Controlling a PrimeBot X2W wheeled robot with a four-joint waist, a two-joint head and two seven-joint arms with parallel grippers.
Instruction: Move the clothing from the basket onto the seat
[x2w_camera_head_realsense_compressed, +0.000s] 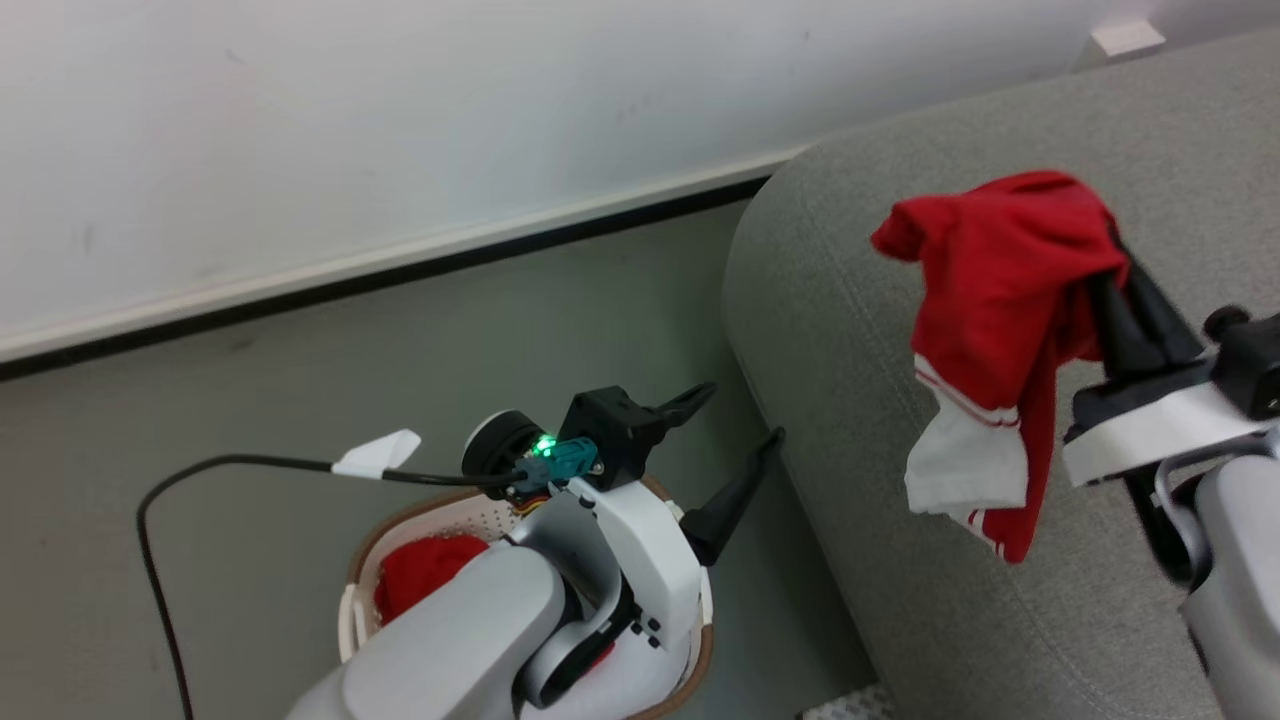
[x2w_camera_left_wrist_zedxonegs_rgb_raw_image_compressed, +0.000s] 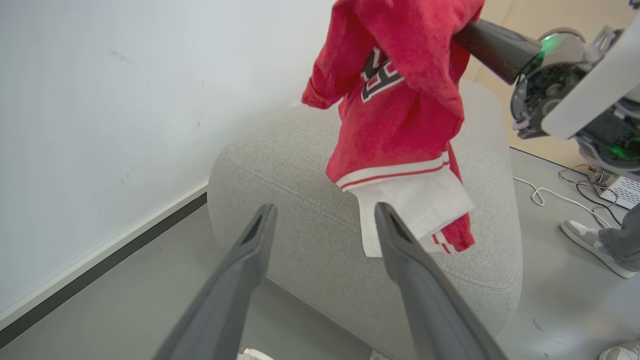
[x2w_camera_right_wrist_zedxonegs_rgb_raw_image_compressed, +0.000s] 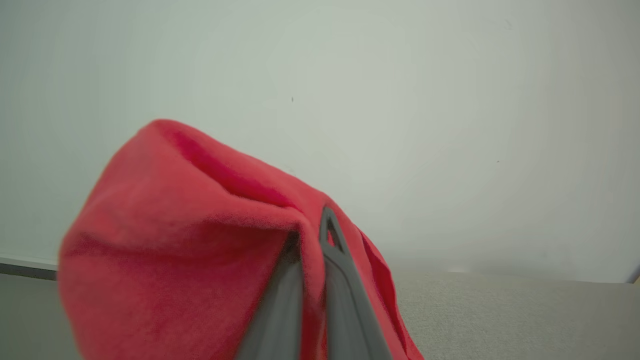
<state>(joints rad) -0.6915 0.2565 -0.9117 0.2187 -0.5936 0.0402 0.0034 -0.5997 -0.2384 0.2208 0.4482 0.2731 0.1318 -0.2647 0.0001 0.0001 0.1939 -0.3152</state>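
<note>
**Head view.** Right gripper (x2w_camera_head_realsense_compressed: 1108, 285): jaws are pinching shut on a red-and-white garment (x2w_camera_head_realsense_compressed: 985, 330), which is hanging in the air over the seat (x2w_camera_head_realsense_compressed: 830, 340). Left gripper (x2w_camera_head_realsense_compressed: 733, 420): fingers are standing wide apart, gripping nothing, hovering just past the rim of the basket (x2w_camera_head_realsense_compressed: 372, 545), where more red clothing (x2w_camera_head_realsense_compressed: 425, 570) is lying (partly hidden by the pale forearm).

**Left wrist view.** The garment is dangling from the right gripper with its white hem low over the rounded end of the seat; contact cannot be told. A person's shoe (x2w_camera_left_wrist_zedxonegs_rgb_raw_image_compressed: 590, 242) is resting on the floor beyond.

**Right wrist view.** Two dark fingers are pressing together with red fabric bunching between and over them.

**Step, as judged.** The robot is delivering one piece and has not yet released it. The next move is likely calling for lowering the fabric onto the cushion, well in from the edge, then parting the jaws so that nothing is sliding off.
</note>
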